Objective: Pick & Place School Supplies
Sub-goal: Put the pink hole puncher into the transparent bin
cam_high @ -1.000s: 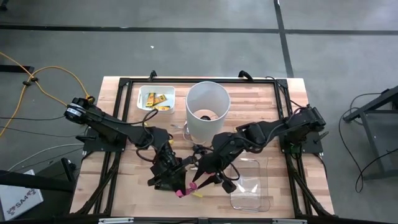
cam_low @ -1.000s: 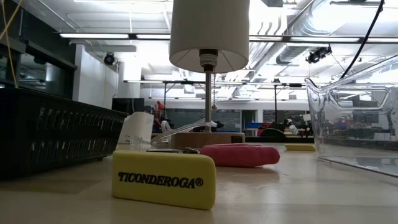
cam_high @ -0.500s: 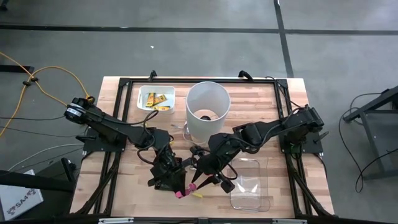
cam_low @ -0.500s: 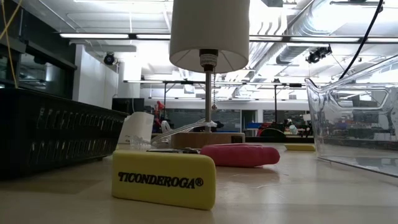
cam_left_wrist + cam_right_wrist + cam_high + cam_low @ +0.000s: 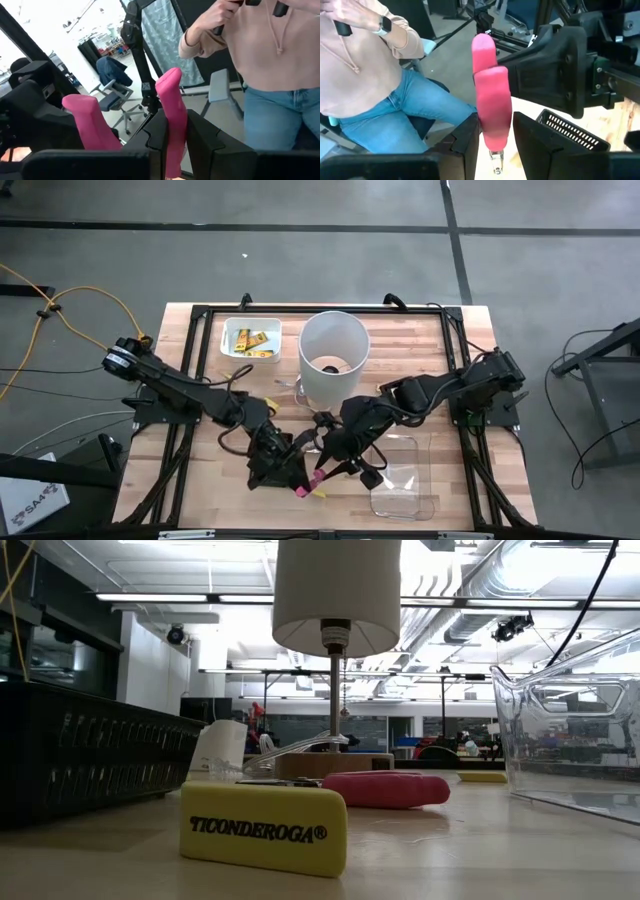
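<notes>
Near the table's (image 5: pixel 210 442) front edge, both grippers met over one pink-handled tool (image 5: pixel 308 484). The high view showed only a pink tip there; the wrist views showed more. The left gripper (image 5: pixel 174 150) was clamped on one smooth, rounded pink handle, and the right gripper (image 5: pixel 492 145) was part open around the same tool's handles, with a person in a beige hoodie and jeans behind. The low view showed a matte yellow eraser (image 5: pixel 264 827), a second pink tool (image 5: pixel 385 789) lying flat, and a clear plastic bin (image 5: pixel 570 730). Yellow pieces sat in a white tray (image 5: pixel 232 326) near the back-left corner, beside the white cylinder (image 5: pixel 334 370).
</notes>
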